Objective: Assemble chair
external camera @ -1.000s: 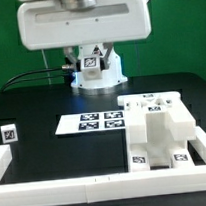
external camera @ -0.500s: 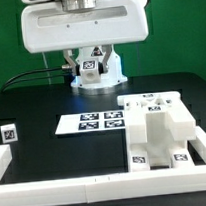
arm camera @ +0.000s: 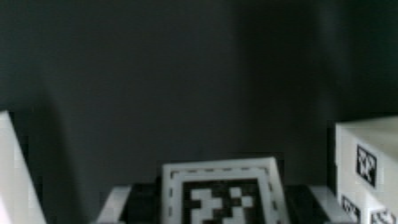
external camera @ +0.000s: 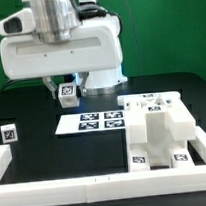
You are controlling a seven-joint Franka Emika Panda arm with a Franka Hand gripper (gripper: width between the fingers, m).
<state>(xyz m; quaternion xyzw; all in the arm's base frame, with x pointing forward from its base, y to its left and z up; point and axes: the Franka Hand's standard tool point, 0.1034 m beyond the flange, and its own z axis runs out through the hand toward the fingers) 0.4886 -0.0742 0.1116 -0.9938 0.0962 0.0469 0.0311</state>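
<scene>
— What blocks the exterior view?
— The arm's white housing (external camera: 61, 44) leaves the gripper in sight, so I can tell it is apart, holding a small tagged part.
— The chair?
— The part-built chair (external camera: 153, 132) stands at that view's right, just beside the marker board (external camera: 92, 122).
— And the wrist view?
— It is blurred. It shows a tagged part (arm camera: 222, 195) close up, cut off at the edge.

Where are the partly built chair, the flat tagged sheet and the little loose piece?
chair (external camera: 154, 137): exterior view, front of its white block.
marker board (external camera: 92, 121): exterior view, its middle.
loose piece (external camera: 8, 133): exterior view, its tag.
</scene>
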